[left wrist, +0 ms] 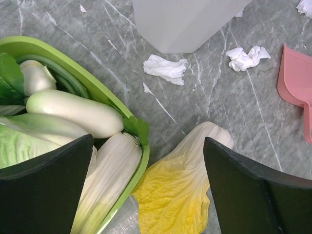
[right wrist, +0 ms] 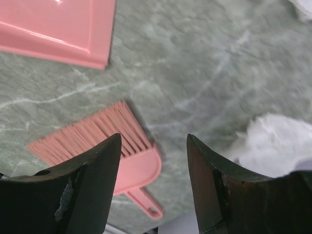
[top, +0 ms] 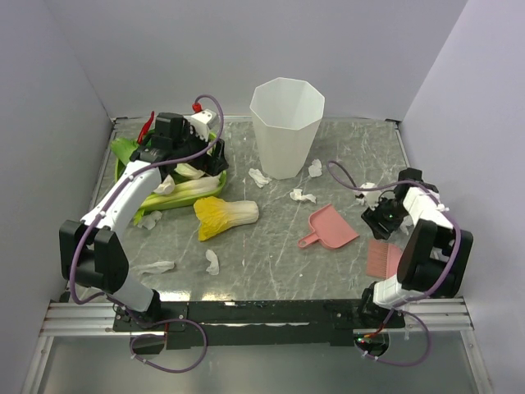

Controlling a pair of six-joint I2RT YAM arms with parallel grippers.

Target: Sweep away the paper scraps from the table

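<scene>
Table under the right gripper: smooth grey marble-look slab, soft sheen; its fingers dark, matt, scuffed pale at the edges. Ahead of them dustpan, smooth glossy pink plastic; between them brush, fine pink plastic bristles; beside the right finger a scrap, soft crumpled white paper, matt. Ahead of the left gripper: bin matt translucent white plastic, tray glossy green plastic, cabbage leaf matt, crinkled.

left gripper at full gape, right gripper narrower, both empty
</scene>
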